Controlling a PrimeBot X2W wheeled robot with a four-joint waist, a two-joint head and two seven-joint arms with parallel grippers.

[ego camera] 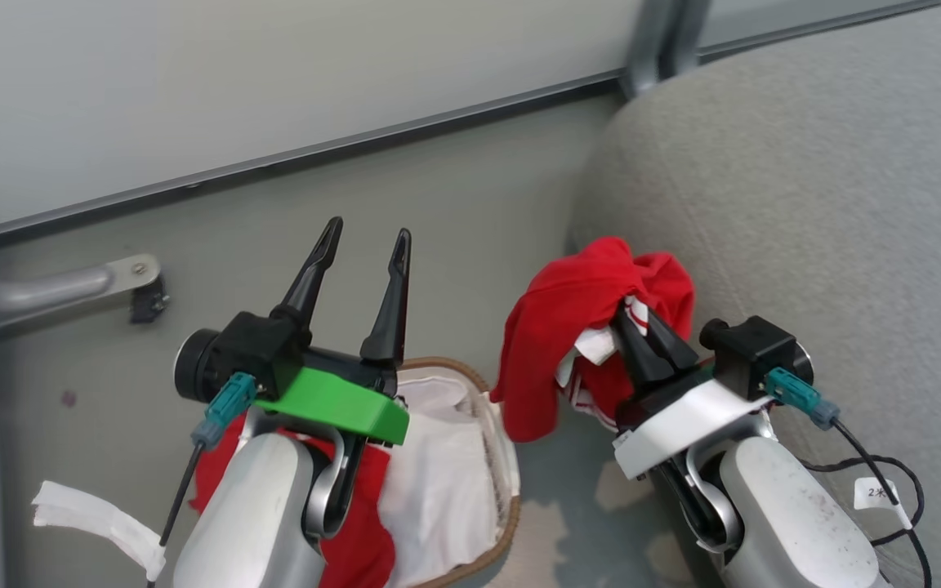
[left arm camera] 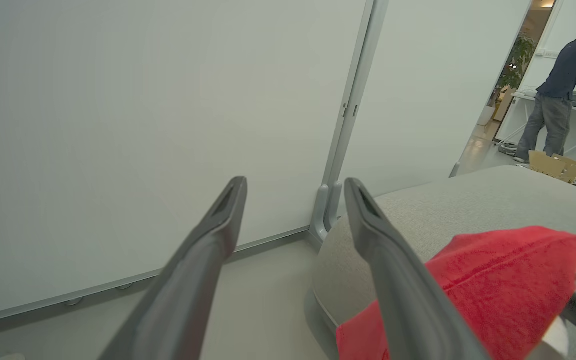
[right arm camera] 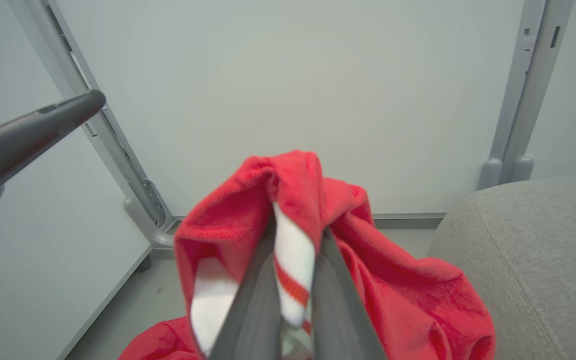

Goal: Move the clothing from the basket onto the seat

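Basket (ego camera: pixel 470 377): at the bottom of the head view, on the floor (ego camera: pixel 454 204) under the left arm; brown rim, white liner (ego camera: pixel 438 474) inside.
Second garment (ego camera: pixel 368 523): red, in the left part of the basket, mostly hidden by the left forearm.
Left end effector (ego camera: pixel 368 229): fingers spread, nothing between them; held above the basket, tips pointing toward the wall (ego camera: pixel 274 73).
Right end effector (right arm camera: pixel 298 235): fingers pressed together, pinching a fold of white trim with red stripes on the garment.
Garment (ego camera: pixel 568 327): red, clear of the basket, draped over the right fingers and hanging down on their left side. It sits between basket and seat, just beside the seat's rounded edge; cannot tell whether it touches the seat.
Seat (ego camera: pixel 805 204): grey upholstery to the right of the basket; stitched seam shows in the right wrist view.
Strip (ego camera: pixel 86 514): white, attached to the cable left of the left arm.
Wall: pale panels with grey metal posts, behind basket and seat.
Person (left arm camera: pixel 558 90): standing far beyond the seat in the left wrist view, a cardboard box (left arm camera: pixel 553 165) near the feet.
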